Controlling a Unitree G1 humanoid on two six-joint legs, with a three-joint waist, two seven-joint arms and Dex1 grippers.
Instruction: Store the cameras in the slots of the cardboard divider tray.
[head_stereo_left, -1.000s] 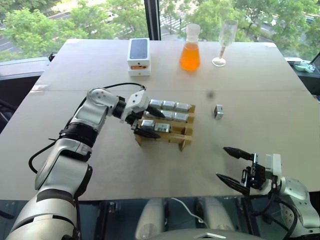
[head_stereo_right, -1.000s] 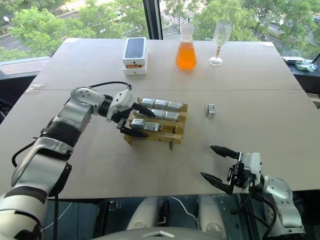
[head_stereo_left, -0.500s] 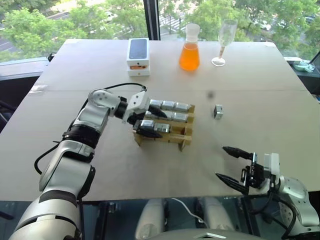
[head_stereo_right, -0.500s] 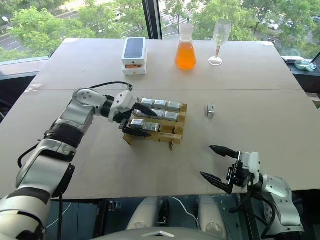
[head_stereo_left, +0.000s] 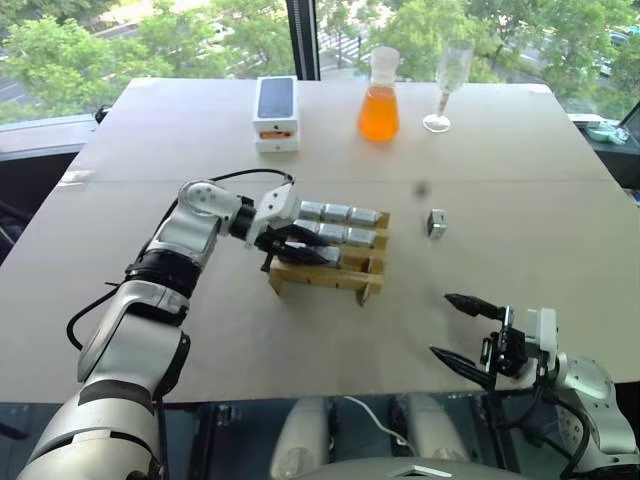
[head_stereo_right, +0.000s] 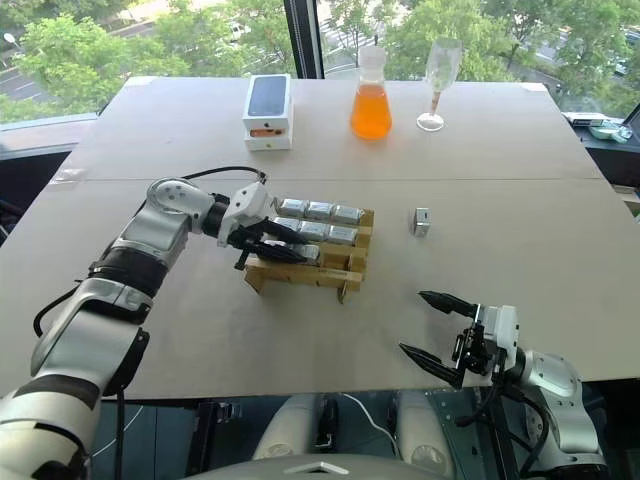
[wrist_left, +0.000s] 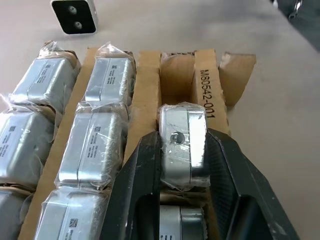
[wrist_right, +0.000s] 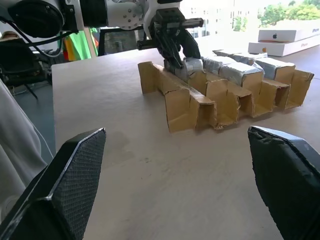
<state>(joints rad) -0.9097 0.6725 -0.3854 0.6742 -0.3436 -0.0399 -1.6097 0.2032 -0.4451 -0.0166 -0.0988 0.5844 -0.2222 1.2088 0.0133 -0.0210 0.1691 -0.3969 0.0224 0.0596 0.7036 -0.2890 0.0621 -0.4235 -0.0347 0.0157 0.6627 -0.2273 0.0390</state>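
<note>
Pinching a wrapped camera (wrist_left: 182, 145) in the near row of the cardboard divider tray (head_stereo_left: 366, 282), the left gripper (wrist_left: 184, 165) has a black finger pressed on each side of it. The far and middle rows look full; one slot to the right in the near row stands empty. A loose camera (head_stereo_left: 437, 223) waits on the table (head_stereo_left: 300, 340), well to the tray's right. The plastic film looks slick, the block stiff and light, so its flat sides seem the safest hold. The right gripper (head_stereo_left: 472, 333) hangs spread wide at the near right edge, empty.
</note>
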